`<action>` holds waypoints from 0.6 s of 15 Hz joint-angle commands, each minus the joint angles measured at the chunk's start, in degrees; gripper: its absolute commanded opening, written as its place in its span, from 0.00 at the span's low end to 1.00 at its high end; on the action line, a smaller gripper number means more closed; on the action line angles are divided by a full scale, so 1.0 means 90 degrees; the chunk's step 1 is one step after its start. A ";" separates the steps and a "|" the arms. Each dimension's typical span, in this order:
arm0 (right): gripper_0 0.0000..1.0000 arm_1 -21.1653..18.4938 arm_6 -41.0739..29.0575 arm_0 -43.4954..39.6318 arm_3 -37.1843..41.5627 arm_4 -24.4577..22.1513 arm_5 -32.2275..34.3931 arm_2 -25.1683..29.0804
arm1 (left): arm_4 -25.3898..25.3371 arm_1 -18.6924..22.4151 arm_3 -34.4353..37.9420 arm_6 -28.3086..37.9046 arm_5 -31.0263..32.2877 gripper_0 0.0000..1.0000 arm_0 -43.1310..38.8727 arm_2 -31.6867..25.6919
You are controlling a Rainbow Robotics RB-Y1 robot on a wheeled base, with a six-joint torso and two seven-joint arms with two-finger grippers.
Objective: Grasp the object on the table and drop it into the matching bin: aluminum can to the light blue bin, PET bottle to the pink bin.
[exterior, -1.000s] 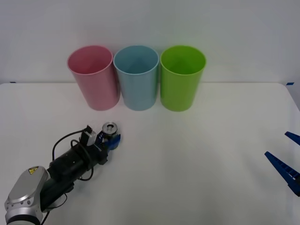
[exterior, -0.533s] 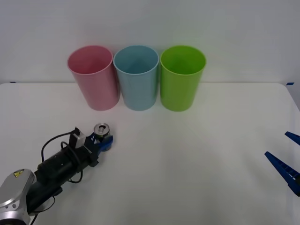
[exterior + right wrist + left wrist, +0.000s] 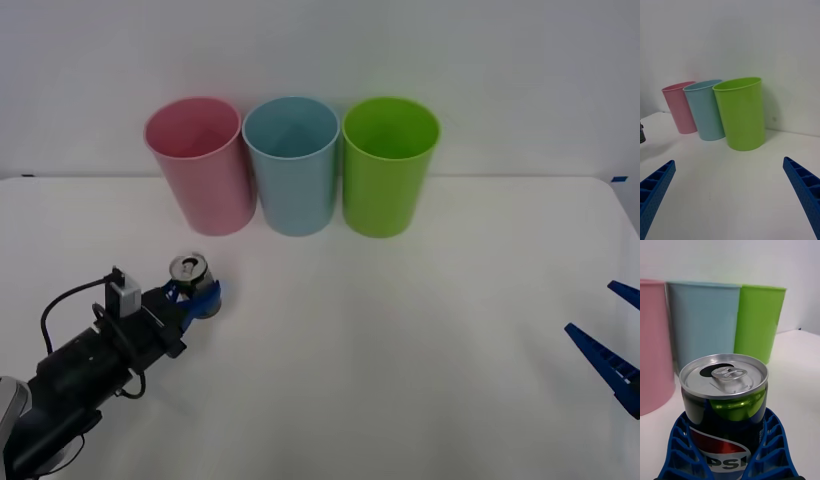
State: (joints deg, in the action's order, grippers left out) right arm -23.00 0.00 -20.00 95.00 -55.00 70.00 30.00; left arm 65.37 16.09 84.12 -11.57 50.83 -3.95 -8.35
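Sitting upright, aluminum can (image 3: 724, 405) clamped inside left claw (image 3: 196, 297).

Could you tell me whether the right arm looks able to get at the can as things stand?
Probably not easily: the can sits clamped in the left pincer on the table's far left, while the open right pincer waits at the right edge.

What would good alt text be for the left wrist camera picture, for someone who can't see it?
The left gripper has its blue ribbed fingers shut around an upright aluminum can, pull-tab top facing up. Behind it on the white table stand the pink bin, the light blue bin and a lime green bin.
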 commanded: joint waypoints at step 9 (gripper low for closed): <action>1.00 0.0000 0.0000 0.0000 0.0000 0.0000 0.0000 0.0000 | -0.0818 0.0438 0.1991 0.1373 -0.1409 0.00 -0.0323 0.0342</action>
State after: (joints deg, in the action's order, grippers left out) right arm -23.00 0.00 -20.00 95.00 -55.00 70.00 30.00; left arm 58.82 19.39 101.08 0.51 39.88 -6.93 -5.96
